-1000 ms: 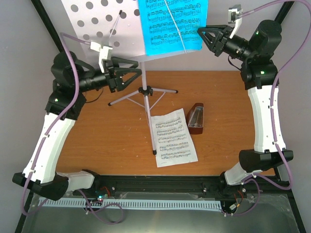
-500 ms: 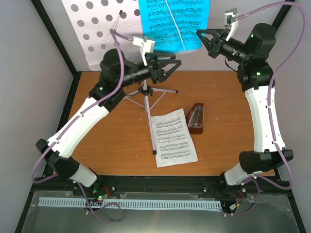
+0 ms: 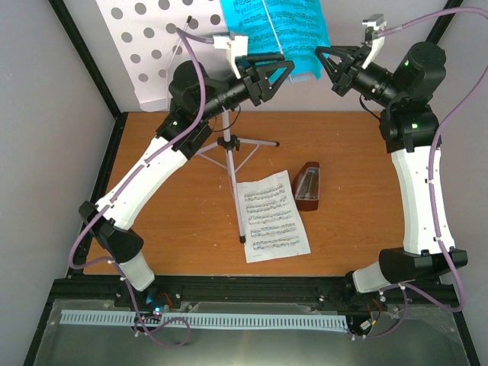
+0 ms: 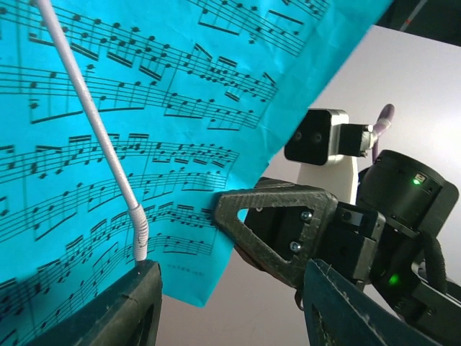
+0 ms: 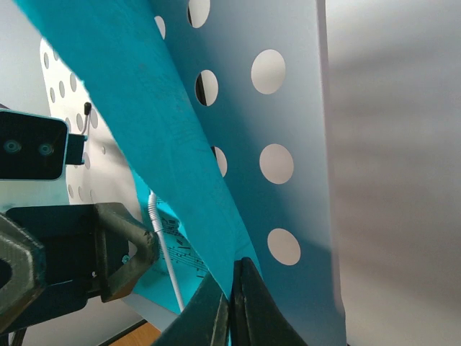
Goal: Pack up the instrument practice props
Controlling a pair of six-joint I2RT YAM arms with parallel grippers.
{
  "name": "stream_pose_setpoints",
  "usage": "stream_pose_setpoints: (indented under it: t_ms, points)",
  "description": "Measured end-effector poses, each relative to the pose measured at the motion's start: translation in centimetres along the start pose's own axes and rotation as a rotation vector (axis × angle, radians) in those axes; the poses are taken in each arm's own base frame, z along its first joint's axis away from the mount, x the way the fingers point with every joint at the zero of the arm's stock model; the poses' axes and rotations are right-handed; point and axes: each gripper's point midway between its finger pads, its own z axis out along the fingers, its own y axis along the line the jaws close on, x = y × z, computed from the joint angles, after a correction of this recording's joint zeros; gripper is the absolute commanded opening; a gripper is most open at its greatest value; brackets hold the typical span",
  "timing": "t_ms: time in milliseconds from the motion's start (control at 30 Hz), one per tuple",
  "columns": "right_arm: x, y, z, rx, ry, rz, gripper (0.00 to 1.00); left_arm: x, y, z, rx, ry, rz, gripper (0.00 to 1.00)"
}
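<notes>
Pinching the blue paper music sheet, your right gripper holds its edge; your left gripper gapes wide. Nothing packed yet.

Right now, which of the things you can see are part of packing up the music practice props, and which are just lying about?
Part of the job: music stand; blue music sheet, on the stand; white music sheet; metronome.
Not part of it: wooden table; black mounting rail.

Two sheets (blue, white), one stand, one metronome.
</notes>
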Motion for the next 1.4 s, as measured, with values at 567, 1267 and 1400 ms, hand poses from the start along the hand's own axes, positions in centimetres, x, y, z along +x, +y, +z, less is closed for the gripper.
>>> stream_pose_setpoints:
  t_ms: [567,1267,1400]
  points:
    - [0.3,-0.1,0.0,0.001,0.004,0.001,0.03,-2.9,-0.2,1.2,-0.005,-0.090,0.043,0.43]
    - [1.0,-0.8,0.2,0.020,0.008,0.010,0.03,-4.2,1.0,-1.7,-0.108,-0.104,0.064,0.61]
    - [1.0,-0.9,0.2,0.022,0.007,0.013,0.03,-3.7,1.7,-0.2,-0.082,-0.080,0.050,0.56]
